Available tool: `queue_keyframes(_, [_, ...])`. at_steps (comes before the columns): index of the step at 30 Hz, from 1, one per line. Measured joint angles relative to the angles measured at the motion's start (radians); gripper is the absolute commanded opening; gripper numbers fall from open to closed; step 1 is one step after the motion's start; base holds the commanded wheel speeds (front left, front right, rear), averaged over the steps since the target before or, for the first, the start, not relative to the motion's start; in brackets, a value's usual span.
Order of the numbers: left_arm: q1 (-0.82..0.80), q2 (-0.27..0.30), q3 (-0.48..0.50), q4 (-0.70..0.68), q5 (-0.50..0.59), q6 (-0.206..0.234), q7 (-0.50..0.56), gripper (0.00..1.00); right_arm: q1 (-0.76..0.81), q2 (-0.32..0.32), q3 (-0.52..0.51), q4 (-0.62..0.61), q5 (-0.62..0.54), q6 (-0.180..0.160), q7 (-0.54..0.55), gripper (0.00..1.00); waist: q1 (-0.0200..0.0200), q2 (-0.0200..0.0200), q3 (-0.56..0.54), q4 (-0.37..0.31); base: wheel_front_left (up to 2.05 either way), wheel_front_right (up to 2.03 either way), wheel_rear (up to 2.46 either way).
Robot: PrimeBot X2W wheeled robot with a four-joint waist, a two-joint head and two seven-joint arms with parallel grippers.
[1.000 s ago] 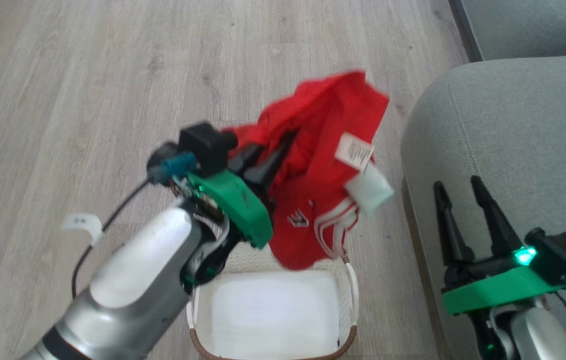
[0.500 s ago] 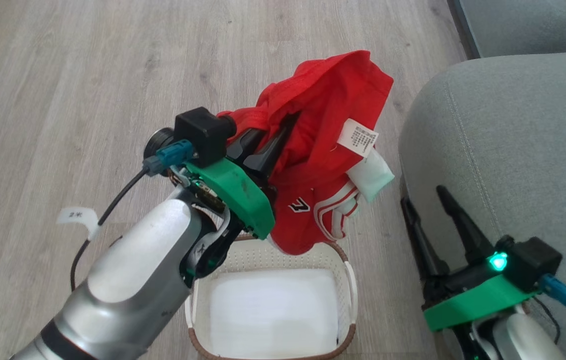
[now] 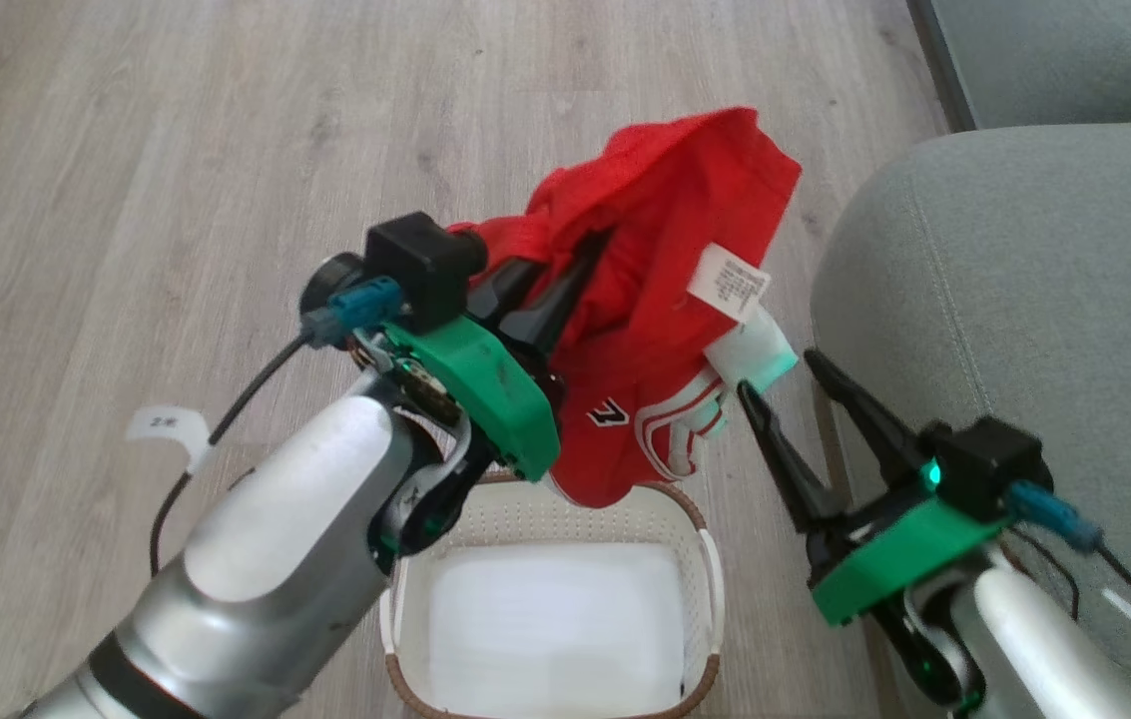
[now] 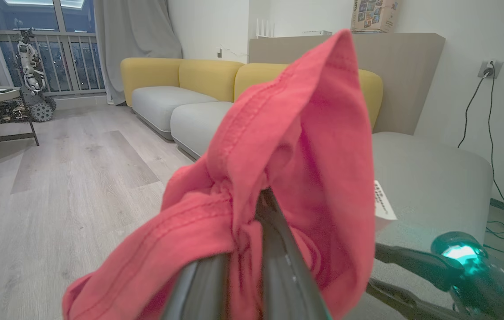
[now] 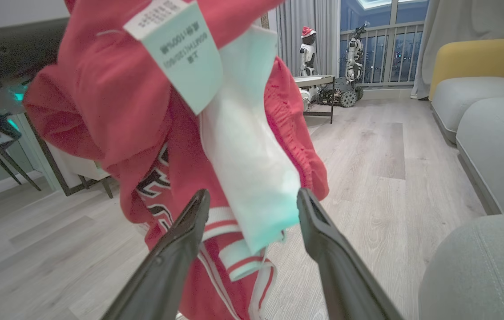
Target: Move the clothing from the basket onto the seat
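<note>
My left tool [image 3: 570, 268] is clamped on the clothing [image 3: 670, 210], mid-frame above the basket [image 3: 670, 521]. My right tool [image 3: 777, 371], lower right beside the seat [image 3: 1024, 280], gapes wide, holding nothing.

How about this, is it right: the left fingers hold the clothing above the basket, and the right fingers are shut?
No: the right fingers are open, as the right wrist view shows. The left fingers hold the clothing above the basket.
</note>
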Motion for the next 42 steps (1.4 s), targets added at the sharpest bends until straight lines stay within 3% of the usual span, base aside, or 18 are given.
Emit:
queue_keyframes(18, [0.0, -0.052, -0.08, 0.014, 0.0, -0.035, 0.01, 0.0, -0.258, -0.033, 0.205, 0.251, 0.074, 0.0, 0.08, 1.0, 0.0001, 0.0, -0.008, 0.059, 0.0, 0.0, 0.0])
queue_keyframes(34, [0.0, -0.08, -0.113, 0.04, -0.007, -0.053, 0.01, 0.0, -0.389, 0.029, 0.341, 0.442, 0.16, 0.0, 0.007, 1.0, 0.0001, 0.0, -0.017, 0.106, 0.0, 0.0, 0.0])
queue_keyframes(35, [0.0, -0.08, -0.113, 0.04, -0.007, -0.053, 0.01, 0.0, -0.393, 0.03, 0.352, 0.445, 0.165, 0.0, -0.001, 0.66, 0.0001, 0.0, -0.017, 0.107, 0.0, 0.0, 0.0])
queue_keyframes(36, [0.0, -0.08, -0.113, 0.041, -0.007, -0.053, 0.01, 0.0, -0.397, 0.03, 0.359, 0.449, 0.17, 0.0, -0.008, 0.05, 0.0001, 0.0, -0.017, 0.107, 0.0, 0.0, 0.0])
queue_keyframes(37, [0.0, -0.08, -0.113, 0.042, -0.007, -0.053, 0.01, 0.0, -0.4, 0.029, 0.364, 0.453, 0.176, 0.0, -0.012, 0.0, 0.0001, 0.0, -0.017, 0.107, 0.0, 0.0, 0.0])
queue_keyframes(42, [0.0, -0.077, -0.112, 0.045, -0.014, -0.051, 0.01, 0.0, -0.406, 0.026, 0.386, 0.456, 0.194, 0.0, -0.031, 0.0, 0.0001, 0.0, -0.018, 0.102, 0.0, 0.0, 0.0])
